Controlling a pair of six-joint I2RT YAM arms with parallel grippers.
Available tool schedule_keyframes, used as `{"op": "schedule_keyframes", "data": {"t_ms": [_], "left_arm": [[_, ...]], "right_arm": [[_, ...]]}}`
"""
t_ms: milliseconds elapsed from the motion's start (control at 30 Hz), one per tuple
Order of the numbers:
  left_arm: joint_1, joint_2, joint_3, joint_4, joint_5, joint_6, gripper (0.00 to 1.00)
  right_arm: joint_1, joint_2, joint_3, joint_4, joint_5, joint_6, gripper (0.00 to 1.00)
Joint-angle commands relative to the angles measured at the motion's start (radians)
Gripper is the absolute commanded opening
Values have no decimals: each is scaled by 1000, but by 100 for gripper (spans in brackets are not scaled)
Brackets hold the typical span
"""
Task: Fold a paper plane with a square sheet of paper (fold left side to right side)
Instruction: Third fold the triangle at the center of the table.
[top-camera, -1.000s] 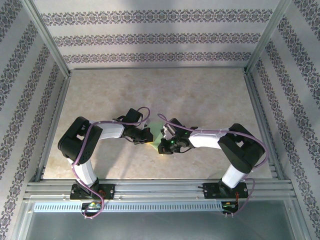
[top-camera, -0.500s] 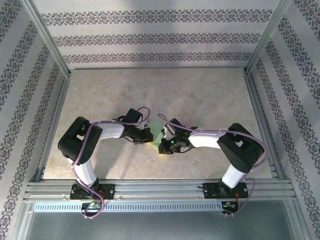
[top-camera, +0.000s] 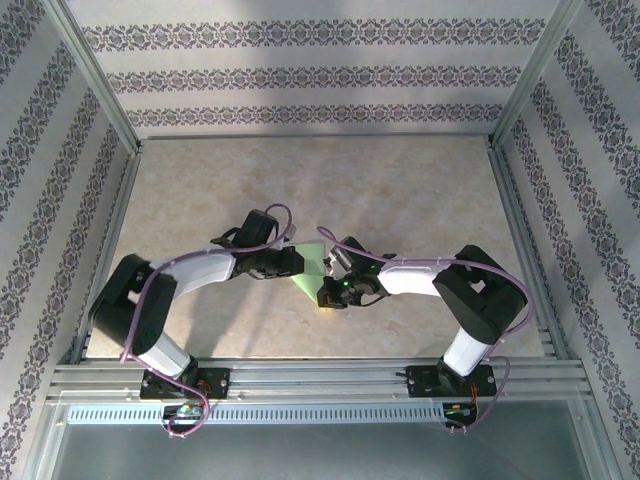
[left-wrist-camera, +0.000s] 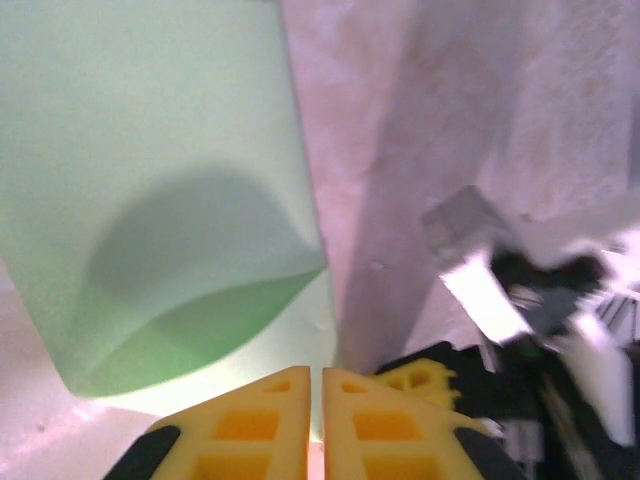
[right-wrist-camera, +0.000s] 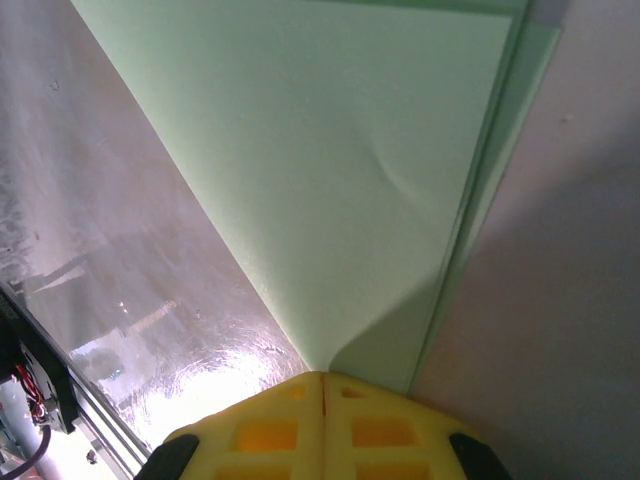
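Thin pale-green folded paper sheet (top-camera: 310, 272) flat on marbled beige tabletop (top-camera: 400, 190), centre, btw arms. V. light, floppy, slides, dents easily; take by edge/corner, pin opp. side. Left gripper (left-wrist-camera: 322, 378) slightly open, closing, above sheet edge; right gripper (right-wrist-camera: 322, 380) shut, tips over corner; pinching paper? can't tell.

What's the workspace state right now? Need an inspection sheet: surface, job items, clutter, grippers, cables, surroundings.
surface: beige marbled tabletop, with glare in the right wrist view.
job's things: pale green sheet of paper mid-table between the two grippers. It is partly folded, with two layers whose edges are offset and a small crease in the upper layer.
clutter: nothing seen.
grippers: left gripper slightly open and closing, above the sheet's edge; right gripper shut at the sheet's corner. Cannot tell whether the right one pinches the paper.
cables: purple cables run along both arms.
surroundings: patterned walls, aluminium frame.
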Motion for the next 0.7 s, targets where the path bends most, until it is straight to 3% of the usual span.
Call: {"op": "schedule_keyframes", "data": {"t_ms": [0,233,467,667], "left_arm": [[-9,-63,-82,67,-11,-1,9],[-49,-68,-185,260,37,-70,6],[-83,33,-200,404,55,-126,4],[-88,78,-194,441,53,-127,4]], "right_arm": [[-13,38,-43,-82,67,-3,0],[-14,33,-44,-95,85,-6,0],[-15,34,-33,-114,91,-12,0],[-15,34,-33,-123,94,-13,0]]}}
